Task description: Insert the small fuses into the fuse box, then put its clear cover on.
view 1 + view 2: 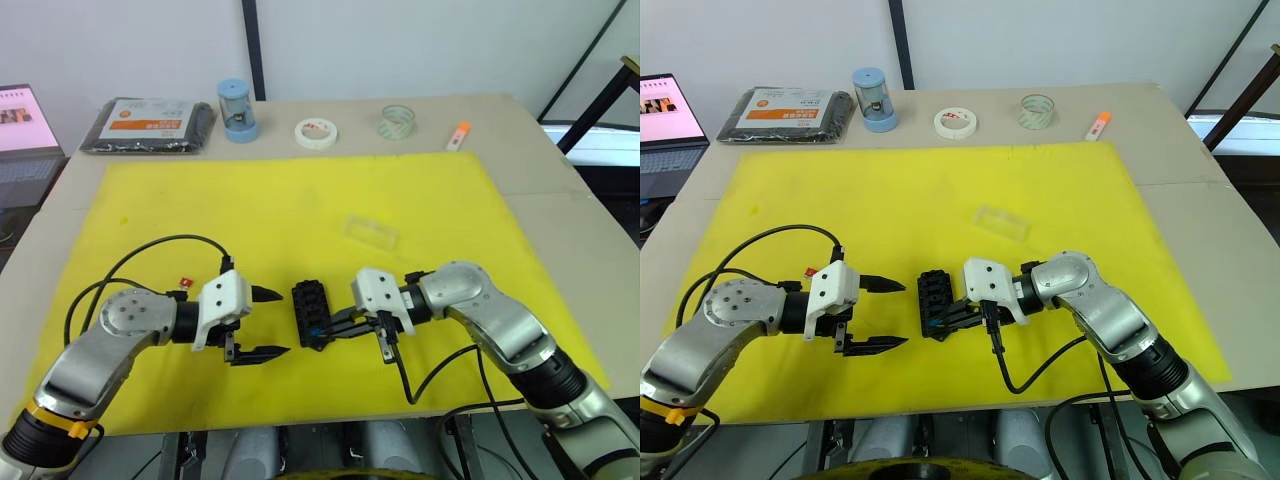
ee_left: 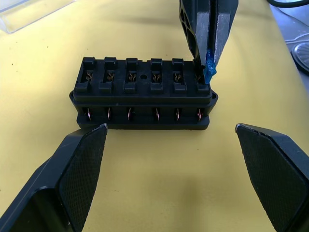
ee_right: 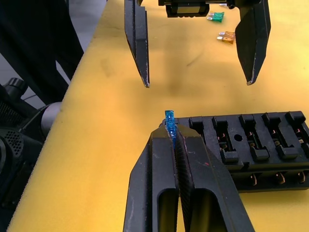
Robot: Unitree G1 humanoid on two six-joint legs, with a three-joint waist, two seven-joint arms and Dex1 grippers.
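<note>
The black fuse box (image 1: 309,310) lies on the yellow mat (image 1: 300,200) between my two grippers, and its slots show bare copper contacts. My right gripper (image 3: 173,131) is shut on a small teal-blue fuse (image 2: 210,72), held upright against the end slot nearest me. My left gripper (image 1: 272,322) stands open just left of the box, nothing between its fingers (image 2: 82,169). The clear cover (image 1: 371,231) rests on the mat behind the box. A red fuse (image 1: 183,283) lies by my left wrist. Beyond the left gripper lie a green fuse (image 3: 216,17) and an orange-yellow fuse (image 3: 227,36).
Along the table's far edge sit a black packet with an orange label (image 1: 150,125), a blue cylinder (image 1: 238,110), a white tape roll (image 1: 315,132), a clear tape roll (image 1: 397,121) and a small orange item (image 1: 458,135). A laptop (image 1: 25,120) stands far left.
</note>
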